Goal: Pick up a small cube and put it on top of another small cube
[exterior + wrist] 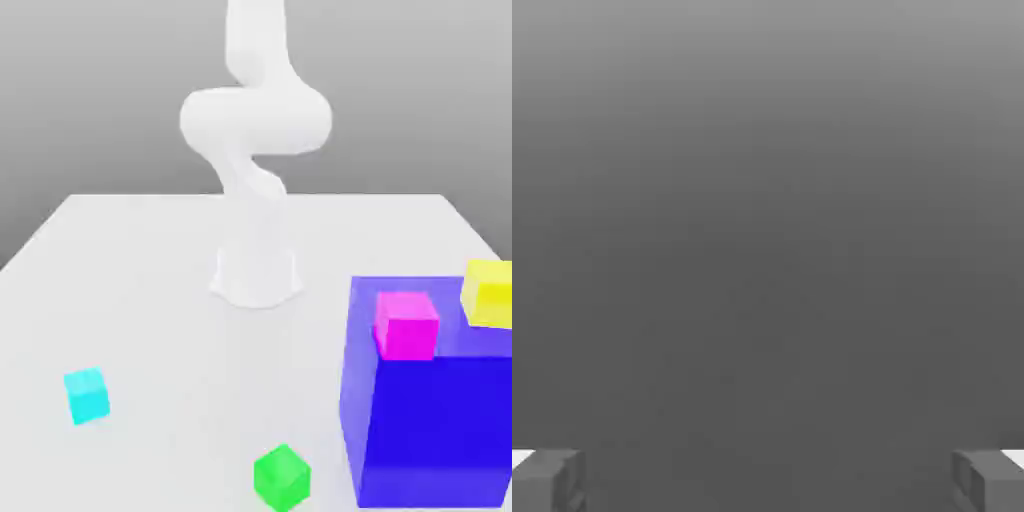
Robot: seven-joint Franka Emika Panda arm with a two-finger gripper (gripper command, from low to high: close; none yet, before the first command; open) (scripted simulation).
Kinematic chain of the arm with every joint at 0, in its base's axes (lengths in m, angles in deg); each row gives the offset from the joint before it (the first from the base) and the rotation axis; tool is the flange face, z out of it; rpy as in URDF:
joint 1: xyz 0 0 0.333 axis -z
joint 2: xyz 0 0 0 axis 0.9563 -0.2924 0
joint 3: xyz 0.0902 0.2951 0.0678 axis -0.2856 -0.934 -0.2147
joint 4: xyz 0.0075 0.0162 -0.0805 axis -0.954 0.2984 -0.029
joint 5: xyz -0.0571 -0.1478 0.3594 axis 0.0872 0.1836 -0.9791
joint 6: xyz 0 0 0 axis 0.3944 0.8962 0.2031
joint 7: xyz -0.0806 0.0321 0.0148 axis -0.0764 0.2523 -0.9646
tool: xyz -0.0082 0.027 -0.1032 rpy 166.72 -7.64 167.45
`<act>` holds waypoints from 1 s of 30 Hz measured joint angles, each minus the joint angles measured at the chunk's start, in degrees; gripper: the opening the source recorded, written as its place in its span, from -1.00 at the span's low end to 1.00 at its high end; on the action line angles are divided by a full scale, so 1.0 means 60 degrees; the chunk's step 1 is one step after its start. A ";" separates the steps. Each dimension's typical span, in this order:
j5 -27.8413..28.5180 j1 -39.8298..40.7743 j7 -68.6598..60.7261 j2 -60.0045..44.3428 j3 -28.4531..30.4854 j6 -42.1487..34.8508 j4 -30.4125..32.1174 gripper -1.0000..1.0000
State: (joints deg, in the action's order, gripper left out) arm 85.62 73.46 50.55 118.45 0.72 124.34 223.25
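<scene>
The small cyan cube (87,395) rests on the white table (150,260) toward the exterior view's left, near the front. The small bright green cube (281,477) sits on the table near the front, to the right of the cyan one and well apart from it. In the hand view my gripper (768,480) is open, its two grey fingertips (547,480) far apart with nothing between them, facing plain grey background. The white arm (255,120) rises from its base (257,275) at the table's middle, folded upward.
A big blue block (430,430) stands at the exterior view's right front. A magenta cube (406,325) and a yellow cube (489,292) sit on top of it. The green cube lies close to the block's left side.
</scene>
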 joint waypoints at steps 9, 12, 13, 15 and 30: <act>0.0837 0.0320 -0.3149 -0.2963 0.1862 0.1694 0.1371 0.00; 0.0846 0.0413 -0.4371 -0.3939 0.2553 0.2261 0.1823 0.00; 0.0801 0.0447 -0.4812 -0.4270 0.2778 0.2452 0.1975 0.00; 0.0625 0.0511 -0.5757 -0.4943 0.3216 0.2840 0.2280 0.00; -0.3730 0.3340 -1.2284 -0.9884 0.1497 0.5874 0.3038 -1.00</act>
State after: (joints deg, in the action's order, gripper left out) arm 63.24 93.50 -23.15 59.15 9.71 159.59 241.48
